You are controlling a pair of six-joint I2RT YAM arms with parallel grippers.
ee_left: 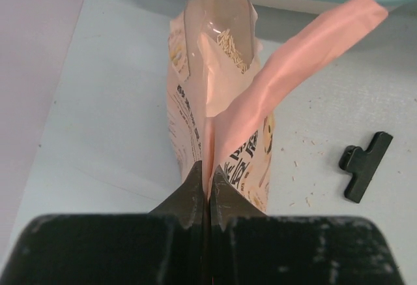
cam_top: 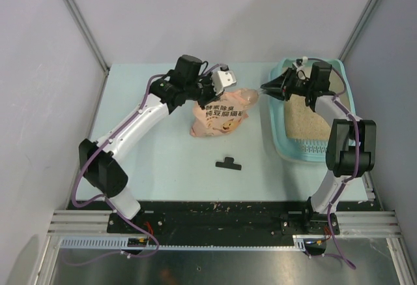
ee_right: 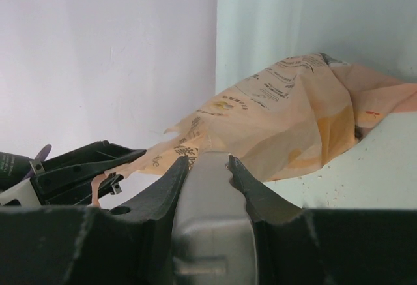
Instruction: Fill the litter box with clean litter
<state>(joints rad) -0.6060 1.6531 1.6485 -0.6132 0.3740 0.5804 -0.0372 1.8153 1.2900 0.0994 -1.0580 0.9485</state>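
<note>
Arm bases (cam_top: 127, 207) are seen at 6 o'clock in the top view. At 2 o'clock the litter box (cam_top: 279, 135) is set on the worktop, its long axis running 12 to 6, perforated ledge toward 6. Much of its floor is covered by clean litter (cam_top: 305, 120); filling is judged partly done.

From the left wrist, the left pincer (ee_left: 207, 175) is clamped on the bag (ee_left: 241, 102) edge, and the scoop (ee_left: 218, 30) is seen in the mouth, few granules inside.

From the right wrist, the right pincer (ee_right: 207, 162) is closed on the scoop handle.

Overhead wide; wrist close-ups on bag (cam_top: 220, 112)
</note>
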